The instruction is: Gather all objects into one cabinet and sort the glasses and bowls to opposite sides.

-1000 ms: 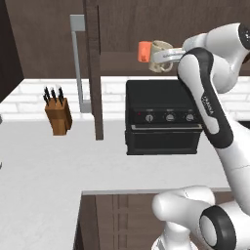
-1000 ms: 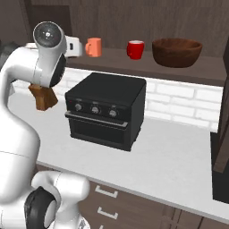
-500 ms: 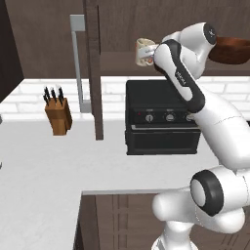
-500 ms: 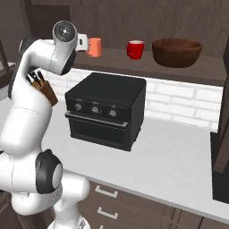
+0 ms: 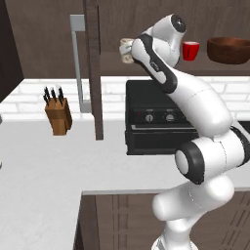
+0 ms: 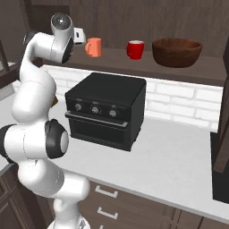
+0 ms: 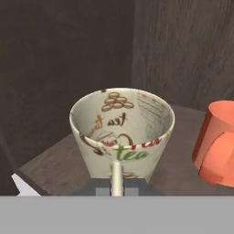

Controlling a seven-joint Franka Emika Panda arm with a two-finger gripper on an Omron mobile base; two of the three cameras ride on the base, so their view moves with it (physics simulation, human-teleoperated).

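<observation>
Reaching up to the cabinet shelf, the arm occupies the centre and right of the left base view. Its end effector (image 5: pixel 128 50) sits at upper centre beside the cream mug (image 5: pixel 127 45), just right of the dark cabinet door (image 5: pixel 93 68) with its grey bar handle (image 5: pixel 77 58). The red cup (image 5: pixel 190 51) and the wooden bowl (image 5: pixel 228 50) stand on the shelf at upper right. A black oven (image 5: pixel 151 117) sits on the worktop (image 5: pixel 44 171) at centre, and a knife block (image 5: pixel 57 113) stands at left.

Right base view: the orange tumbler (image 6: pixel 94 47) stands at upper left of centre, near the wrist; the red cup (image 6: pixel 135 49) and the bowl (image 6: pixel 176 52) follow to its right, each apart from the next.

Hand view: the mug (image 7: pixel 122 132), printed with "tea", fills the centre, held upright, its handle pointing toward the camera. The tumbler (image 7: pixel 215 144) stands just beside it at the right edge. The end effector holds the mug by its handle.
</observation>
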